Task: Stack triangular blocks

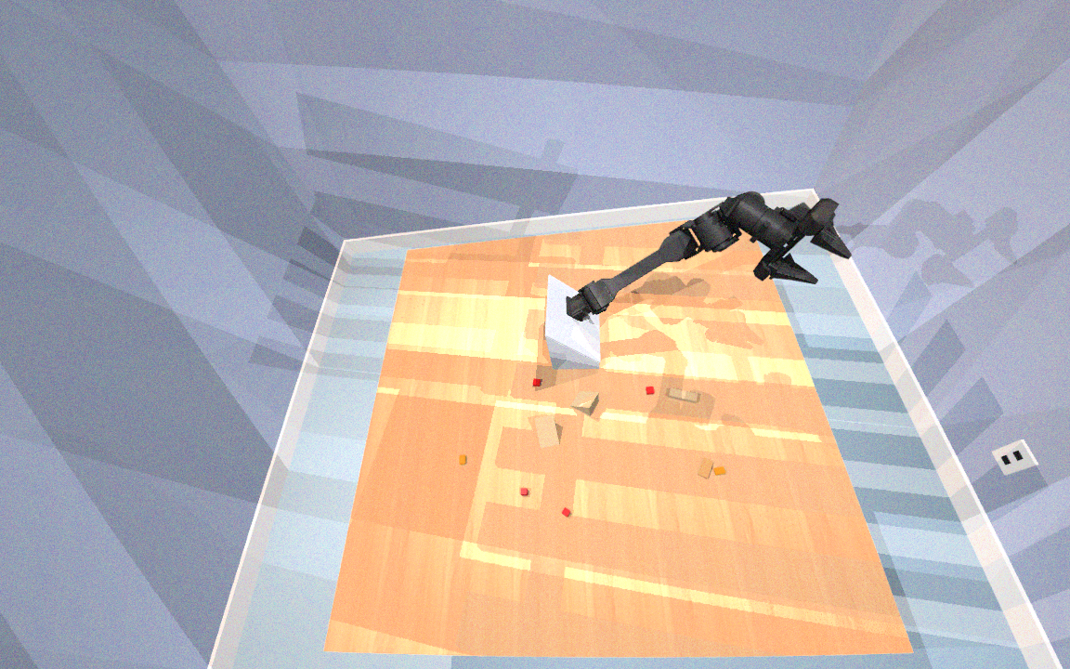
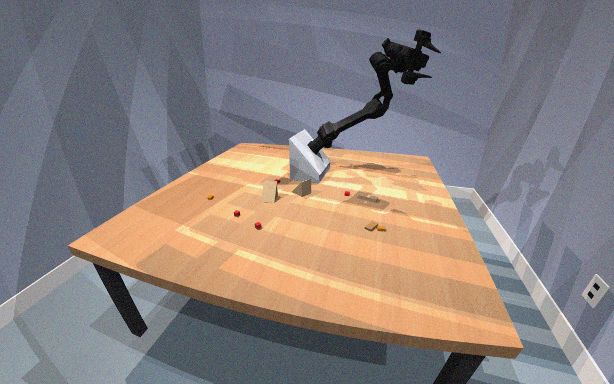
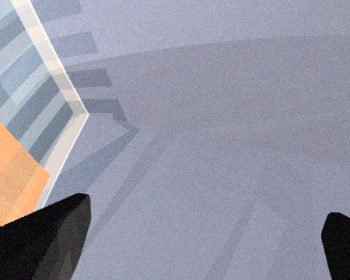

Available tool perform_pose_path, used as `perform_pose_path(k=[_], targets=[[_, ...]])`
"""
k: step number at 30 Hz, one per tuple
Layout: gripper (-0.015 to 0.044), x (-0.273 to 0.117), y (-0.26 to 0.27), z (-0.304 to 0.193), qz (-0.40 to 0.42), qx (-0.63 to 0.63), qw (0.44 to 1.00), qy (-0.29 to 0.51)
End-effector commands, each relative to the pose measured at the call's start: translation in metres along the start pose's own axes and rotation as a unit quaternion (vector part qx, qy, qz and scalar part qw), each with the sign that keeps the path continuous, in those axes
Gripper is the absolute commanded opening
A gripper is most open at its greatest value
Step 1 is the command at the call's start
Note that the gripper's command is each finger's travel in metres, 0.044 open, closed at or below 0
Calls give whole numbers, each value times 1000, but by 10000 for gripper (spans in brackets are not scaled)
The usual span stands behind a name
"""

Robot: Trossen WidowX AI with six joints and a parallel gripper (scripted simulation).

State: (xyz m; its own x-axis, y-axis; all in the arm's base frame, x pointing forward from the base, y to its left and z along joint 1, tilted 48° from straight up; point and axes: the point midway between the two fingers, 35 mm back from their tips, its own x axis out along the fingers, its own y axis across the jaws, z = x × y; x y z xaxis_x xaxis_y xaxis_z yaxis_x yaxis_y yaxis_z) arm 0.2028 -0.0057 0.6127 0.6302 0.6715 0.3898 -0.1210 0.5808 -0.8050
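Two tan triangular blocks stand apart on the table (image 1: 646,590) (image 2: 347,267). One triangular block (image 1: 547,431) (image 2: 269,192) shows a pale broad face and a narrow darker side. The other triangular block (image 1: 586,403) (image 2: 305,188) is a short distance away, nearer the arm's base and turned differently. Neither block shows in the wrist view. My gripper (image 1: 832,268) (image 2: 435,64) (image 3: 212,219) is open and empty, high above the table's far right side and well away from both blocks. The wrist view shows wall and a table corner beyond its fingers.
The arm rises from a pale wedge-shaped stand (image 1: 569,336) (image 2: 303,160) behind the blocks. Several small red cubes (image 1: 566,512) (image 2: 257,225) lie around. A flat tan piece (image 1: 683,395) (image 2: 368,197) lies right of them. Another tan piece (image 1: 705,468) (image 2: 370,226) lies beside an orange piece (image 1: 719,470) (image 2: 381,228).
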Motion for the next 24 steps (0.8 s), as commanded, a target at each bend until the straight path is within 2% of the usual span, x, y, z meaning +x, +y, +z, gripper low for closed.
perform_pose_path(k=[1,4,13,24], targets=[[426,0,-1,-2,-1,2,1000,1],[440,-1,-9,-27,-21,31,999,10],[440,-9,-11,-154,-82,142,982,95],[440,-37,58,-295,-62,230,941,241]])
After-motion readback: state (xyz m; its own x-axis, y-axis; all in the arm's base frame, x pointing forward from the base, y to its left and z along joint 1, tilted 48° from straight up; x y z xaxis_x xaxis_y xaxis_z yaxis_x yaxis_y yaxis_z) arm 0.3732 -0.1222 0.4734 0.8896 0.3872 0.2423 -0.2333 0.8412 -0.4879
